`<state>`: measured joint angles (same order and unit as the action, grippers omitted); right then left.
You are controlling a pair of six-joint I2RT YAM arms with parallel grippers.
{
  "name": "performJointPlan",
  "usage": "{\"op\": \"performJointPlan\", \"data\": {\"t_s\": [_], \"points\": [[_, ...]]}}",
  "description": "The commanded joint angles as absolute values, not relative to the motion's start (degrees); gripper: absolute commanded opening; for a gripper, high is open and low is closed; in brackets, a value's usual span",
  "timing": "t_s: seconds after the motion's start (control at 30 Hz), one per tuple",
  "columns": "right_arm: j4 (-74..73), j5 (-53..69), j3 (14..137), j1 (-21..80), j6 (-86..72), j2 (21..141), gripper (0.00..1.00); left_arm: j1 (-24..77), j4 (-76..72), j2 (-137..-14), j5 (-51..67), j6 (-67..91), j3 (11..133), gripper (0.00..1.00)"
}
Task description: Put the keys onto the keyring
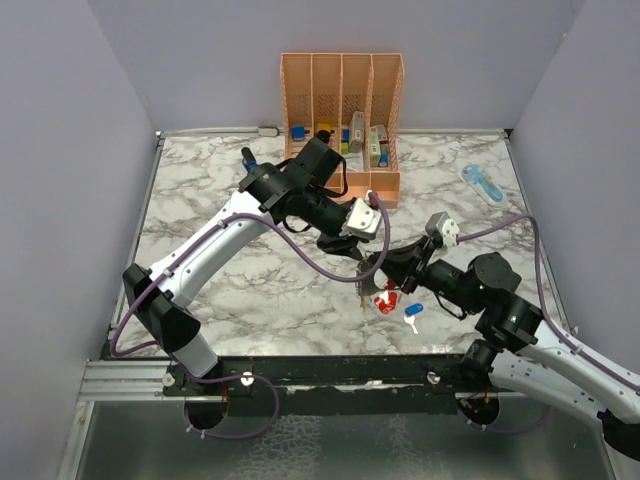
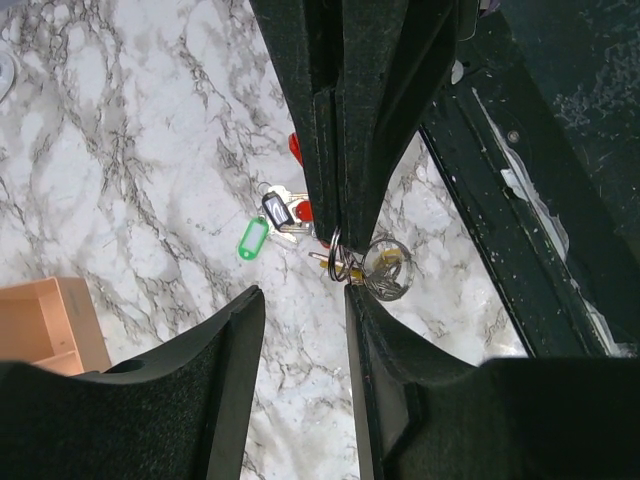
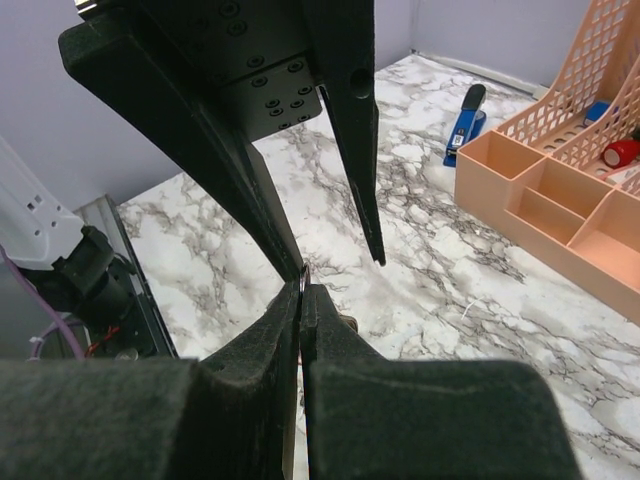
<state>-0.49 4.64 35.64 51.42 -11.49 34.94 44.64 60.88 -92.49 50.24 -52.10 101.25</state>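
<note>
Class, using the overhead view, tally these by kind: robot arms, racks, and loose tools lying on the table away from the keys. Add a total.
Robot arms: 2 (left arm, right arm)
Racks: 1 (orange rack)
Loose tools: 2 (dark-blue tool, pale-blue gadget)
Total: 5

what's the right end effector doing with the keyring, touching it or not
Touching. The left wrist view shows the right end effector shut, its tips pinching the keyring.

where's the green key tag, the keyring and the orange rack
green key tag (image 2: 252,238), left wrist view, middle of the plastic tag
keyring (image 2: 378,270), left wrist view, on its silvery rings
orange rack (image 1: 298,95), top external view, on its left slotted panel
</note>
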Motion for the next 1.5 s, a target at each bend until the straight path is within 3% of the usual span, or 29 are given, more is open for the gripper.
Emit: {"op": "performJointPlan", "data": {"t_s": [0.0, 0.5, 0.7, 1.1, 1.47], "points": [[3.1, 1.9, 36.5, 51.5, -13.1, 35.0, 0.02, 45.0, 59.9, -92.8, 50.0, -51.2, 101.8, 0.40], [14.0, -0.7, 28.7, 51.5, -15.2, 31.5, 0.02, 46.0, 59.4, -93.4, 53.7, -48.3, 100.8, 0.38], [19.2, 0.8, 25.3, 51.5, -15.4, 30.0, 0.02, 46.2, 58.6, -93.6, 50.0, -47.9, 102.2, 0.38], [6.4, 7.5, 26.5, 51.5, -15.9, 16.6, 0.02, 46.2, 59.8, -92.4, 50.3, -49.9, 100.5, 0.37], [9.4, 11.1, 27.4, 51.5, -16.2, 21.4, 0.02, 48.2, 61.0, -95.0, 53.6, -49.0, 105.5, 0.38]]}}
